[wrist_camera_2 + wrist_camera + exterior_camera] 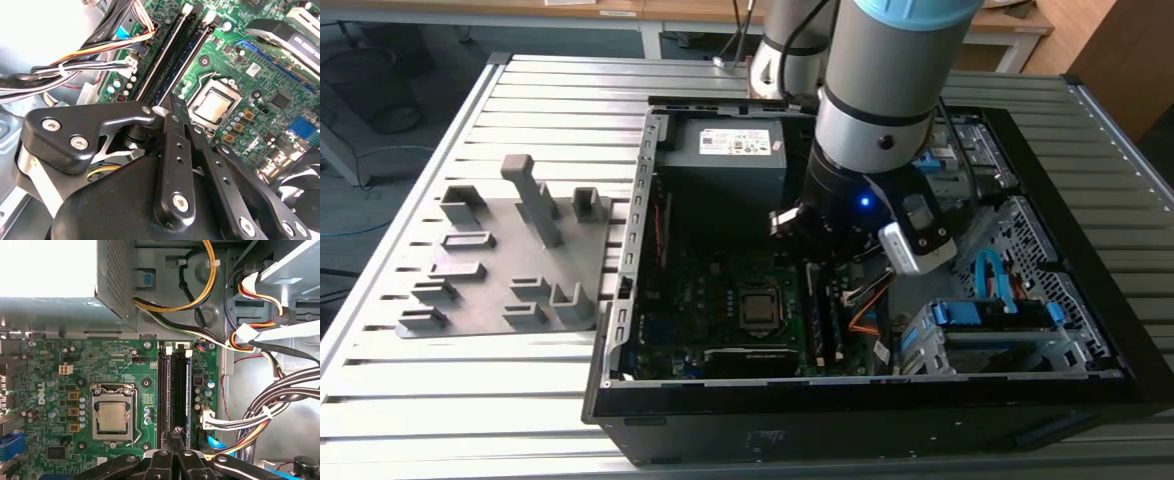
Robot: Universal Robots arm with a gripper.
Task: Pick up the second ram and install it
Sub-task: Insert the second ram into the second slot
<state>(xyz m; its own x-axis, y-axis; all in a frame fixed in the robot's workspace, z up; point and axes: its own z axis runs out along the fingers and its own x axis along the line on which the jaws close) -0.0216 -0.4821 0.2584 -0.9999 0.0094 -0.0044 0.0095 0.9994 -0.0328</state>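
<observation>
The arm reaches down into the open computer case [1067, 330], its gripper [176, 437] right over the memory slots [172, 390], at about three o'clock from the processor socket [112, 416] in the first wrist view. The fingers [176, 131] are pressed together, their tips over the slots. Two memory sticks stand edge-on in the slots; the second ram [181, 390] looks seated, and the fingertips do not pinch it. The grey fixture plate [494, 270] lies on the table [560, 100], at nine o'clock from the case.
</observation>
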